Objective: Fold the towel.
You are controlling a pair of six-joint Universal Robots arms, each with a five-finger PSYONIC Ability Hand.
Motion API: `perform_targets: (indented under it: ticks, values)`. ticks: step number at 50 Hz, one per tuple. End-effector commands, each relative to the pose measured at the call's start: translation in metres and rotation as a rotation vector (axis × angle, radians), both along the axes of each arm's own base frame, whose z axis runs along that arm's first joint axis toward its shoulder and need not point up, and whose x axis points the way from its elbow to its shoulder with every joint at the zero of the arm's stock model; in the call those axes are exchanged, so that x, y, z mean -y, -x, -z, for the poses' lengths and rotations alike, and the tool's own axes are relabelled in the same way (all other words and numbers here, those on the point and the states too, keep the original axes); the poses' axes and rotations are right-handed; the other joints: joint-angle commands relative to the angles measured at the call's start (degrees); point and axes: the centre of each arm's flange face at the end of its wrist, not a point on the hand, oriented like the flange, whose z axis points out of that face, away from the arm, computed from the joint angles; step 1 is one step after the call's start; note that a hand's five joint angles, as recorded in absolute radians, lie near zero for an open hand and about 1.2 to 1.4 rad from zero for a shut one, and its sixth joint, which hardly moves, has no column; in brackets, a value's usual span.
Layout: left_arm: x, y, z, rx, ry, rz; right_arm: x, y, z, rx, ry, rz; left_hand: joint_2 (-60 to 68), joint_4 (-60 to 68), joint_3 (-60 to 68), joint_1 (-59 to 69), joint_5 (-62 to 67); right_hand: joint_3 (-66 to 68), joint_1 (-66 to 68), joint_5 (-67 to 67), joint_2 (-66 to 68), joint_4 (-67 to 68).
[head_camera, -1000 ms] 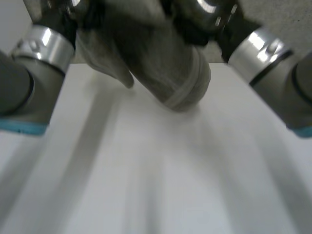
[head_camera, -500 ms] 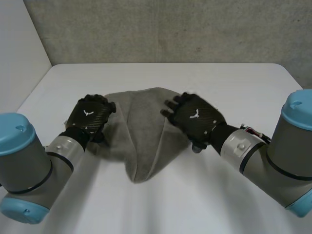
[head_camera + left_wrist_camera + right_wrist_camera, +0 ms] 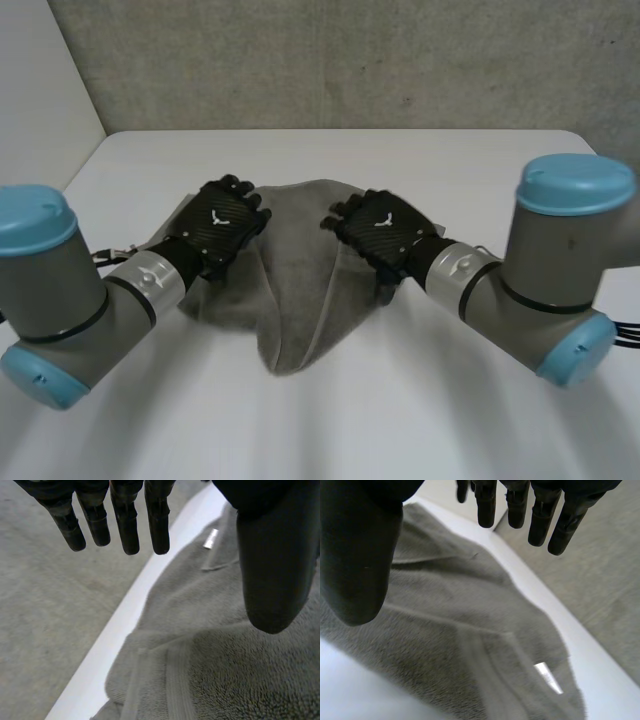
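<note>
A grey towel (image 3: 295, 275) lies crumpled on the white table (image 3: 420, 170), narrowing to a point towards the front. My left hand (image 3: 218, 225) hovers over the towel's left part with fingers straight and spread, holding nothing. In the left wrist view the fingers (image 3: 125, 520) and thumb (image 3: 277, 570) stand apart above the towel (image 3: 220, 660), which shows a small white label (image 3: 211, 538). My right hand (image 3: 380, 228) hovers over the towel's right part, also open. Its fingers (image 3: 540, 510) and thumb (image 3: 360, 565) are spread above the towel (image 3: 450, 630) in the right wrist view.
The table's far edge (image 3: 340, 131) meets a grey wall (image 3: 340, 60). Bare tabletop surrounds the towel at the back, at both sides and at the front. Both forearms reach in low over the table from the front corners.
A second ago the arms held the bunched towel up near the camera. It now lies on the table, both hands have let go and opened, and they have come down over it.
</note>
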Motion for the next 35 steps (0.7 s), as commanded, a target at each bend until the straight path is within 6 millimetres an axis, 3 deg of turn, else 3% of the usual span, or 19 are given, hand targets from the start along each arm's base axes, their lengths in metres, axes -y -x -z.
perform_targets:
  ticks: [1,12,22,35]
  values:
    - [0.021,0.001,0.025,0.101,-0.073,0.038,0.005,-0.008,0.027,-0.100,-0.009,-0.039,-3.20,-3.18,-2.57,-5.86,-0.97,-1.87,-0.11,0.25,-0.62,-3.05]
    - [0.045,0.003,0.053,0.219,-0.097,0.066,0.003,-0.010,0.051,-0.172,-0.011,-0.076,-6.23,-3.18,-2.57,-8.89,-4.00,-1.87,0.05,0.42,-0.45,-3.05]
    - [0.050,-0.002,0.055,0.298,-0.094,0.087,-0.005,-0.011,0.056,-0.229,0.013,-0.116,-8.75,-3.18,-2.57,-11.41,-6.52,-1.87,0.05,0.42,-0.45,-3.05]
    - [0.045,-0.033,0.050,0.380,-0.207,0.060,-0.002,-0.001,0.053,-0.268,0.059,-0.116,-8.75,-3.18,-2.57,-11.41,-6.52,-1.87,25.12,25.48,24.61,-3.05]
